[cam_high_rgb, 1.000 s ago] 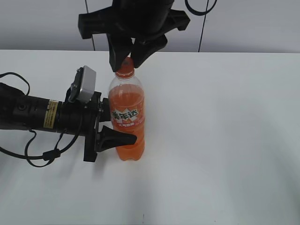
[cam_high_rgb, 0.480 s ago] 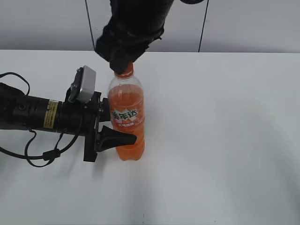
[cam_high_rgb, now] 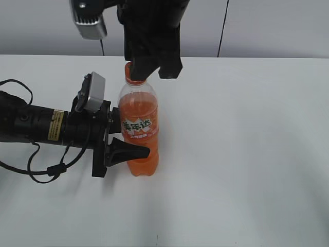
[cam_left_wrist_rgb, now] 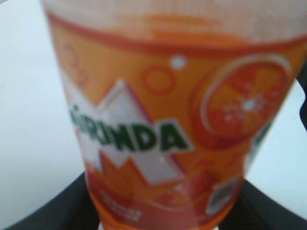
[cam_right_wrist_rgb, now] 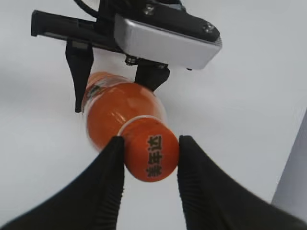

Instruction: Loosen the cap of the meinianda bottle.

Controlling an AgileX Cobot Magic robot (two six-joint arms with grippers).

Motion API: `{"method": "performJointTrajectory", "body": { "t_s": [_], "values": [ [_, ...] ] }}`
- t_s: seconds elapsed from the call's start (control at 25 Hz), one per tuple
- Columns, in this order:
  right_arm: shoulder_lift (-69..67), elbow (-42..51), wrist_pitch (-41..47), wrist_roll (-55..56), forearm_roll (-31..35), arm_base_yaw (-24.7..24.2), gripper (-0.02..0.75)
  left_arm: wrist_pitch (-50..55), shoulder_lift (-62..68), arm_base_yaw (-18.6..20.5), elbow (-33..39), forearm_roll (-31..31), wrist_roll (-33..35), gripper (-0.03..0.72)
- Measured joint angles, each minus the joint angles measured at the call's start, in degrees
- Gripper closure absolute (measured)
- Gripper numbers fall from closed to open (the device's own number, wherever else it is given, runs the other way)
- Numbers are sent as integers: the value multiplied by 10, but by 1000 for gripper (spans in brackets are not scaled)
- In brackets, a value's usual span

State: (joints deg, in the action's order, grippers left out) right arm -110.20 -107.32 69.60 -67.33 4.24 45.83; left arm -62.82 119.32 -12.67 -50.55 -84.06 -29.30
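Observation:
The meinianda bottle (cam_high_rgb: 139, 128) stands upright on the white table (cam_high_rgb: 247, 154), full of orange drink. My left gripper (cam_high_rgb: 134, 141) reaches in from the left and is shut on the bottle's labelled body; the label (cam_left_wrist_rgb: 163, 120) fills the left wrist view, with the dark fingers (cam_left_wrist_rgb: 43, 211) at its lower sides. From above, my right gripper (cam_right_wrist_rgb: 149, 143) is shut on the orange cap (cam_right_wrist_rgb: 151, 153), one ribbed finger (cam_right_wrist_rgb: 103, 182) pressed on each side. In the exterior view the cap (cam_high_rgb: 132, 73) is partly hidden by that gripper (cam_high_rgb: 141, 69).
The left arm (cam_high_rgb: 36, 126) lies low across the table's left side with looping black cables (cam_high_rgb: 46, 172). Its silver wrist camera (cam_high_rgb: 94, 92) sits close to the bottle. A grey panelled wall (cam_high_rgb: 277, 25) stands behind the table.
The right gripper has turned around the cap; its silver wrist camera now shows at the upper left. The bottle and the left arm have stayed in place.

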Motion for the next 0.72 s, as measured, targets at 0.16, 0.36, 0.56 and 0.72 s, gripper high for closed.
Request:
{"method": "performJointTrajectory", "body": {
  "t_s": [0.16, 0.36, 0.56, 0.72],
  "values": [
    [0, 0, 0, -53, -2, 0, 479, 0, 0, 0, 0, 1, -2, 279],
    [0, -1, -1, -64, -3, 0, 482, 0, 0, 0, 0, 2, -2, 279],
    [1, -3, -1, -66, -3, 0, 486, 0, 0, 0, 0, 2, -2, 279],
    [1, -3, 0, -66, -3, 0, 488, 0, 0, 0, 0, 2, -2, 279]
  ]
}}
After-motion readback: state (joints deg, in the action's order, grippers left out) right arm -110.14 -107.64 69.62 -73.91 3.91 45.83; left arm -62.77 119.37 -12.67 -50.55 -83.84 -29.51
